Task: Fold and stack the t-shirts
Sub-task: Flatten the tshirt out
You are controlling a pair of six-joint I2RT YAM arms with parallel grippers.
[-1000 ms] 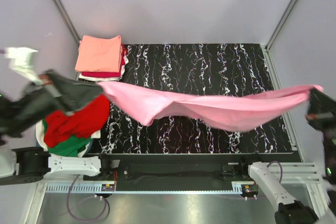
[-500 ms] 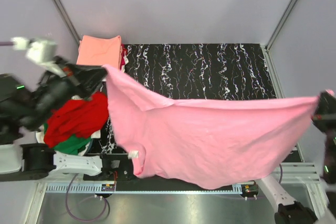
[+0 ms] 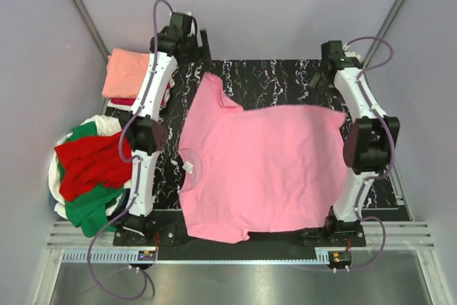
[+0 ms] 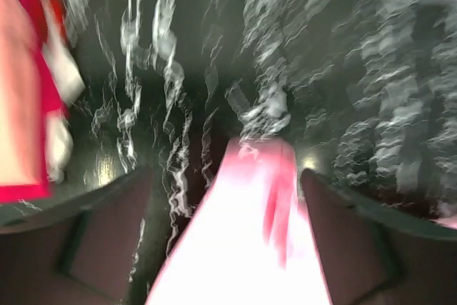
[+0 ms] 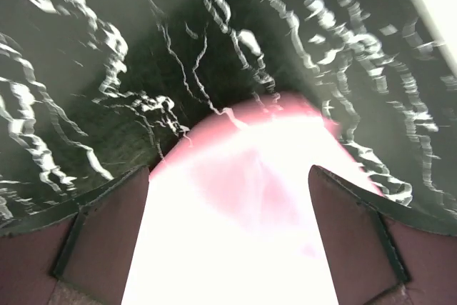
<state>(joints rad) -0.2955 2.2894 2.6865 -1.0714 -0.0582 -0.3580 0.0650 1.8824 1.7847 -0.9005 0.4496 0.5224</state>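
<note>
Black marbled tabletop [image 3: 285, 80] filled the middle of the cell between pale walls. At far left lay an unfolded heap, a red tee [image 3: 93, 166] over a green tee [image 3: 89, 208]. Beyond it sat the finished stack, a salmon-orange tee [image 3: 128, 73] on top.

The left gripper [image 4: 225, 183] was reached out to the far left corner, its jaws spread wide and clamping nothing. A far tip of pink cloth lay on the table well below the raised fingers, though that view was blurred.

The pink t-shirt [image 3: 264, 162] lay spread across the table, collar and white neck label [image 3: 189, 168] to the left, hem to the right. Its near edge seemed to overhang the front of the table. The right gripper [image 5: 228, 173] stood equally wide at the far right, cloth lying loose well below its raised fingers.

The spreading looked done and the fold not yet begun. To do it well, both arms should probably come down gently, so no finger drags the cloth. The overhanging edge likely wants drawing back first. Matching grips on the far edge would then keep the fold square.
</note>
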